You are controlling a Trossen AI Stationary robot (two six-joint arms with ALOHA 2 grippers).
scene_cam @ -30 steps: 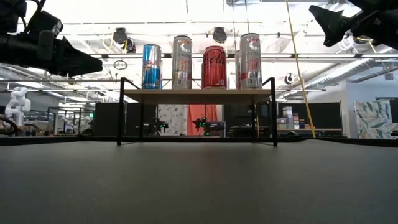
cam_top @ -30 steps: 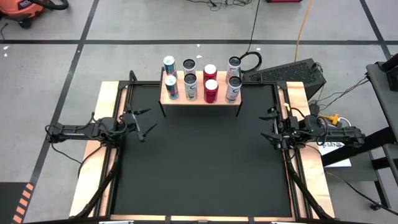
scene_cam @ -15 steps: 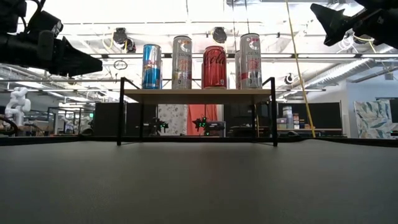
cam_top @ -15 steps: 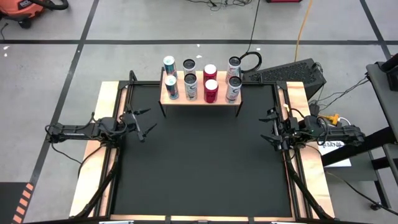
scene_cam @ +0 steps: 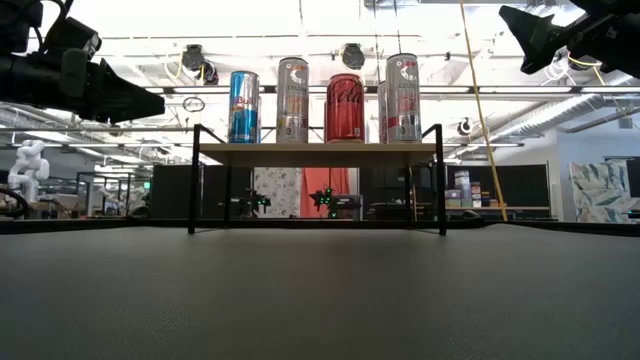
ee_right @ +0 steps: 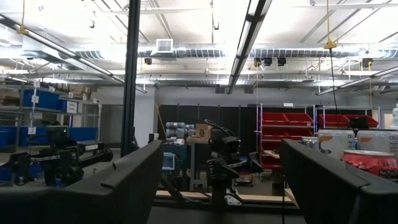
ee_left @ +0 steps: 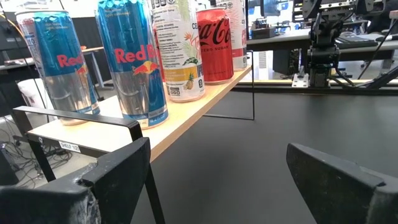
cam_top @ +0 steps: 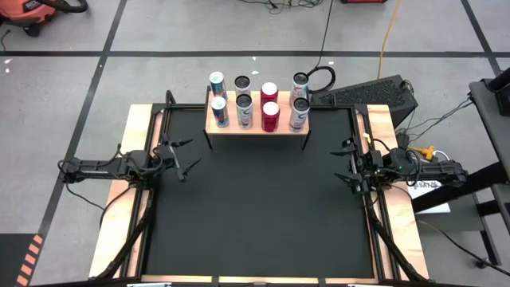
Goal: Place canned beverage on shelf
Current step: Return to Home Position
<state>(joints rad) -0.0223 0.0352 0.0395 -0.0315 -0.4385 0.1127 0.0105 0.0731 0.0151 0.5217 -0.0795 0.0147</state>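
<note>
Cans stand in two rows of four on the shelf at the far edge of the table, so the placing seems finished. The left hand near the left edge and the right hand near the right edge are both wide open and empty. From table height the back row is mostly hidden. Probably only parking the arms is left.
</note>
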